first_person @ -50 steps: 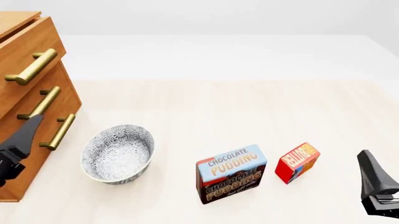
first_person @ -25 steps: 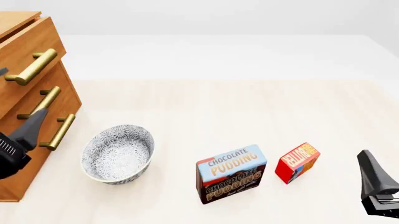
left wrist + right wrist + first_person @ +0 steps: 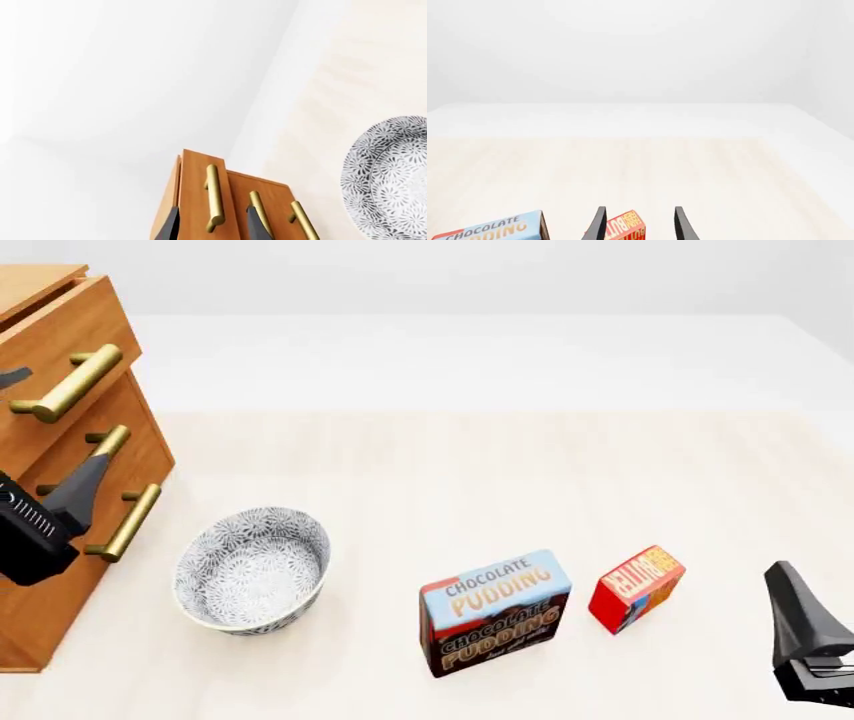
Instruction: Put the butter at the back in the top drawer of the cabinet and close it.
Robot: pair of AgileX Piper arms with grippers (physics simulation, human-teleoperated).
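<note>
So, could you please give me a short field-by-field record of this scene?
cabinet: far left of the table, three drawers
top drawer: slightly pulled out, bar handle free
left tool: open, fingers either side of the top handle, not gripping
right tool: open, near right edge, holding nothing
butter: standing on the table, right of the pudding box
pudding box: upright, centre front
bowl: patterned, between cabinet and pudding box

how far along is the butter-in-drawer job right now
Early. Nothing is done: the butter stands on the table beside the pudding box. In hand: the left gripper, open, straddles the handle of the top drawer. The right gripper is open and holds nothing. Left: opening, loading, closing.
</note>
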